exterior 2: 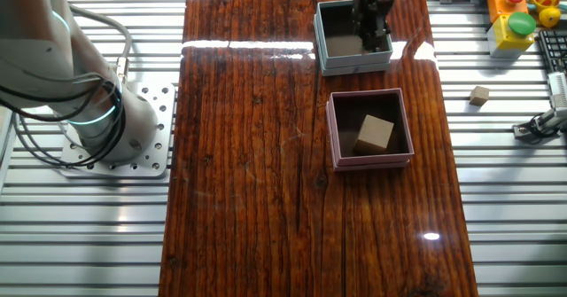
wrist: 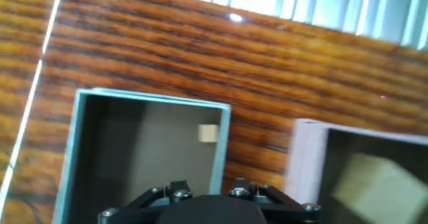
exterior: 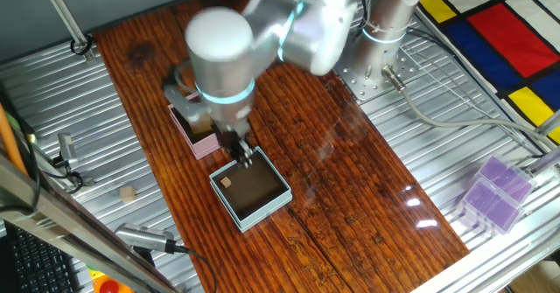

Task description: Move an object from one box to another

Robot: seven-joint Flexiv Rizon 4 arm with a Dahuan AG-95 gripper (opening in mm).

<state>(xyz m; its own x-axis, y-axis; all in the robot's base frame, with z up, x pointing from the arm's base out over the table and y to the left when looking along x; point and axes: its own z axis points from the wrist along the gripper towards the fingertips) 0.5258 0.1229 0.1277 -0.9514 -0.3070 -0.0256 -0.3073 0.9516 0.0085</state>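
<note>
The gripper hangs over the one light blue box, its fingers reaching down near that box's wall on the pink-box side; from these views I cannot tell whether the fingers are spread or closed, and nothing can be seen held between them. In the hand view only the base of the gripper shows at the bottom edge, with the blue box below it. One small tan block lies on the dark floor of that blue box, near a wall. Just beside the blue box stands the one pink box, apart from it by a strip of bare wood. The one wooden cube rests inside the pink box, turned at an angle to the walls. Both boxes sit on the dark wooden board. A second small tan block lies off the board on the ribbed metal bench, toward its edge.
</note>
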